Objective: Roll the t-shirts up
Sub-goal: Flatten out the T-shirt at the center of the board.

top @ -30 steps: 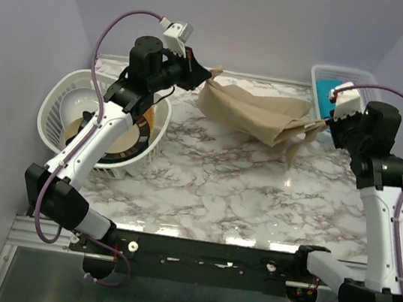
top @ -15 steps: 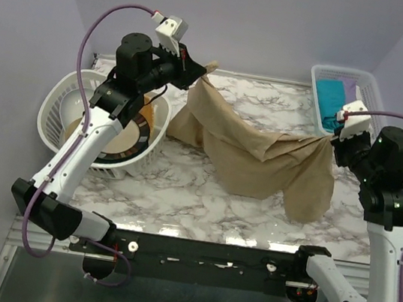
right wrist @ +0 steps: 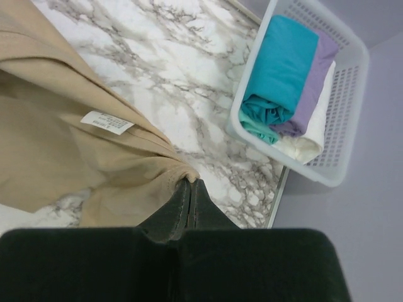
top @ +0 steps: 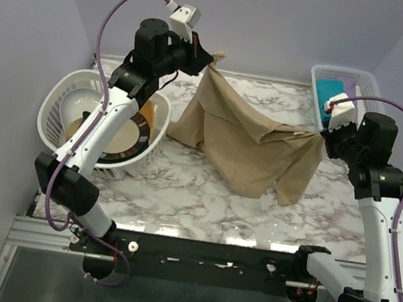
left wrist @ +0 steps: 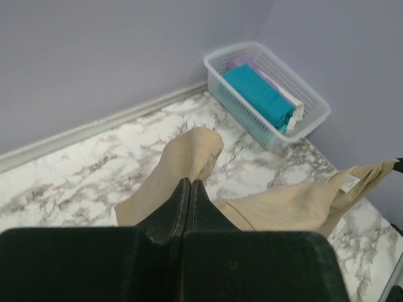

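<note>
— Marble tabletop (top: 203, 193), lilac walls. Where is the beige t-shirt (top: 251, 147) now?
— Strung between the two arms, over the far middle of the tabletop. A second ago it was bunched up between them. It has since swung down toward the front, and its lower folds seem to rest on the marble.
— And the jaws?
— Left jaws are pinched fully shut on one corner, high at the back left. Right jaws are pinched shut on an edge near the label (right wrist: 108, 121), lower down on the right.
— What does that mean for the rolling?
— I'd call this the spreading step. The cloth hangs creased, not flat, so it needs laying out first. Teal (right wrist: 280, 63), lilac (right wrist: 312, 82) and white (right wrist: 315, 126) rolls sit in the rectangular basket (top: 342, 70). The round basket (top: 55, 102) holding the plate (top: 123, 143) is at the left.
</note>
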Controlling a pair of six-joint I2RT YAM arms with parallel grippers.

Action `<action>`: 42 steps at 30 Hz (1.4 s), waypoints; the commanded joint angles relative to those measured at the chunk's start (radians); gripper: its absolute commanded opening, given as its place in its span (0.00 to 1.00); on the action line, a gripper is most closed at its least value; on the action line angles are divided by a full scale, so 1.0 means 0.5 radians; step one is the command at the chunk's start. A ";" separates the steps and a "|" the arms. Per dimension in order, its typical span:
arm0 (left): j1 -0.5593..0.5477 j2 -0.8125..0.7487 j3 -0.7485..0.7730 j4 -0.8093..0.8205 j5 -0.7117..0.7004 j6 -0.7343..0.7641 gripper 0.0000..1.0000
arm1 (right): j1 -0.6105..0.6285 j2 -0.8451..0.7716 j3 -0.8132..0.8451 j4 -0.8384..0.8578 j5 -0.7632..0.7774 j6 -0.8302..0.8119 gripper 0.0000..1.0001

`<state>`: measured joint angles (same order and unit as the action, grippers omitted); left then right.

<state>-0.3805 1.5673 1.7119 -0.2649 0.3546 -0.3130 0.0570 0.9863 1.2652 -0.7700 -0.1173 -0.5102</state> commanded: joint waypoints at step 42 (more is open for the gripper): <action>-0.135 -1.150 -1.381 -0.903 0.506 0.739 0.29 | -0.016 -0.390 -0.597 -0.569 -0.094 -0.447 0.86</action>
<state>-0.4255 1.0180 1.0107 -0.6991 0.5362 -0.0647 0.0566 0.7826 0.9855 -1.1423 -0.2638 -0.7727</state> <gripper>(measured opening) 0.009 0.808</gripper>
